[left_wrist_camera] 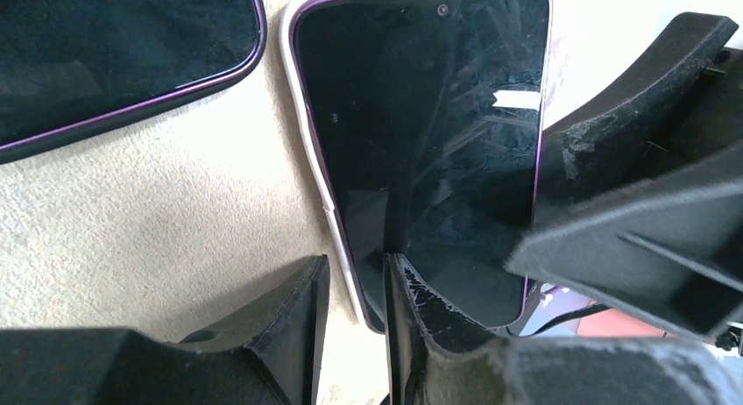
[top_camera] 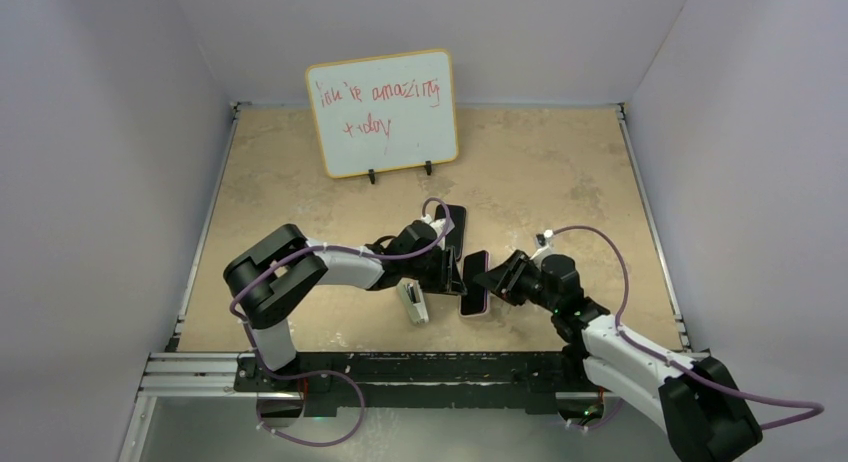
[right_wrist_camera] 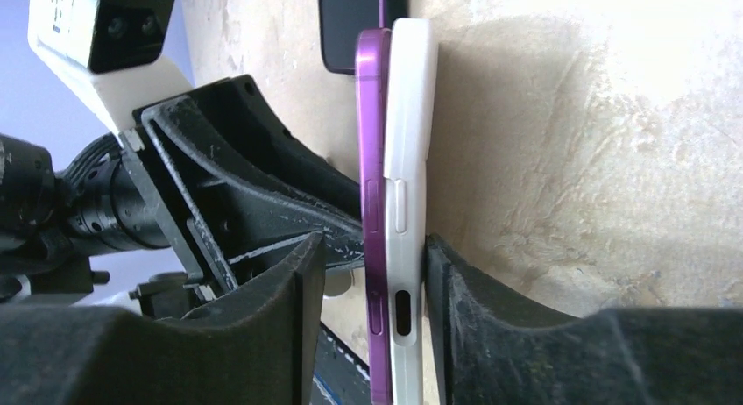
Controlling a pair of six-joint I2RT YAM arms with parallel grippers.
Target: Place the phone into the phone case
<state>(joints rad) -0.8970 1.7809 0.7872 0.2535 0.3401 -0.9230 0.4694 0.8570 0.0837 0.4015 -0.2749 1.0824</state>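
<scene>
One phone (left_wrist_camera: 421, 133) screen-up on phone case (right_wrist_camera: 410, 116) | long axis near-to-far edge of bench (top_camera: 560, 182) | left hand (left_wrist_camera: 357, 322) at rim, grip: cannot tell | right hand (right_wrist_camera: 372, 326) released, straddling both

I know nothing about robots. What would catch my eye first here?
Mid-table, the left gripper and right gripper flank a purple phone sitting on a whitish phone case. Behind them stands a whiteboard with red handwriting. A second dark phone lies close beside the first.
</scene>
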